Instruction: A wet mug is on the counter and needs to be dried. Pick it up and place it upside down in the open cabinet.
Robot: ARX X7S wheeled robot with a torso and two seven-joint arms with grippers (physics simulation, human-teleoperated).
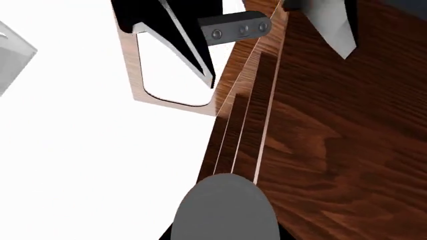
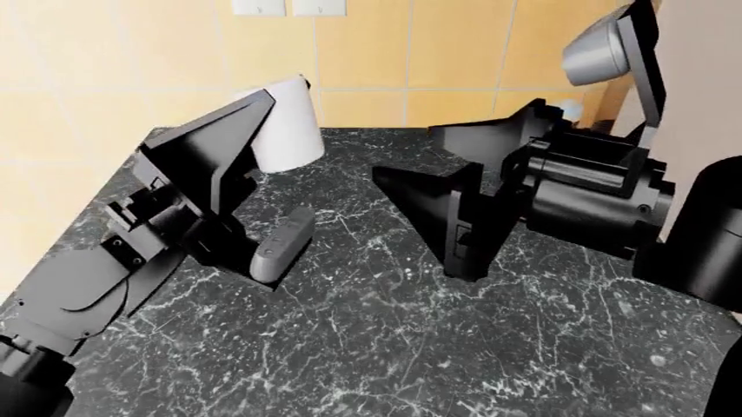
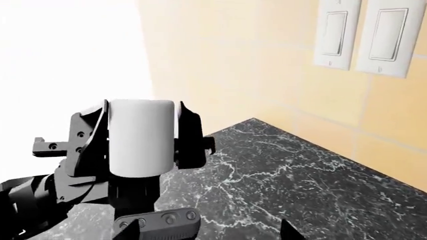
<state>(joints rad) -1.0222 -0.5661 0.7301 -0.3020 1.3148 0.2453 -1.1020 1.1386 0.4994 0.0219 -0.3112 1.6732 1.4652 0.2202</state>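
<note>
White mug point(image 3: 141, 137) is clamped in your left gripper point(image 2: 264, 130), lifted above the counter point(image 2: 383, 330); right gripper point(image 2: 464, 204) spread, empty. Inverting and shelving remain.

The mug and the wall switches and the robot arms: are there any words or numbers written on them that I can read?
None can be read in any view.
The mug, held in the left gripper: plain white, no writing.
The wall switches: blank white plates.
The counter: only white veining, no letters.
The right gripper: plain black, no label.
</note>
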